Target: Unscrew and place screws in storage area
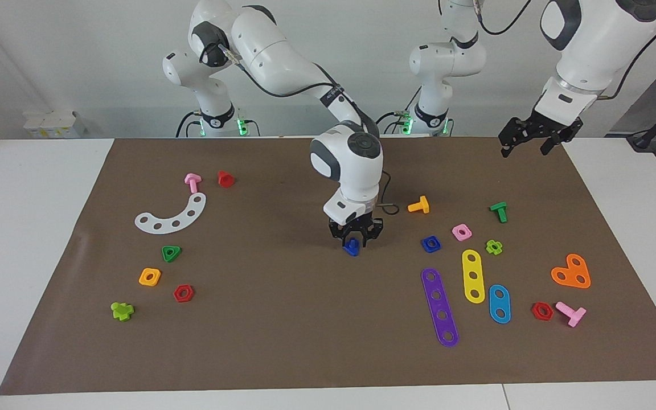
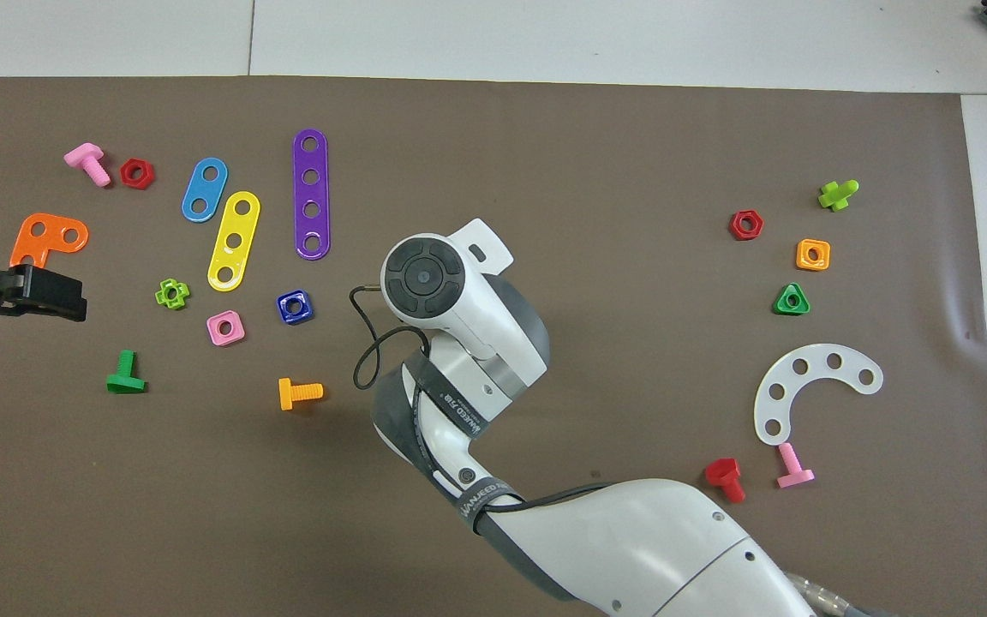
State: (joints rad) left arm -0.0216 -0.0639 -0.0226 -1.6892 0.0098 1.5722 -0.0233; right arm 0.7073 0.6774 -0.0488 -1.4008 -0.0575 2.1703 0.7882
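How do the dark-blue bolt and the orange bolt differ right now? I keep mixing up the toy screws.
The dark-blue bolt stands on its head between the right gripper's fingertips; the orange bolt lies on its side, untouched. The dark-blue bolt sits mid-mat; the orange bolt lies nearer the robots, toward the left arm's end. Both are small plastic bolts on the brown mat.

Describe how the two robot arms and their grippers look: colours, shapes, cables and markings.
Both arms are glossy white, rounded segments with dark grey joint caps. Black cables run along them, held by black lettered straps. The right gripper and the left gripper are black, angular, two-fingered. Green lights glow at the bases.
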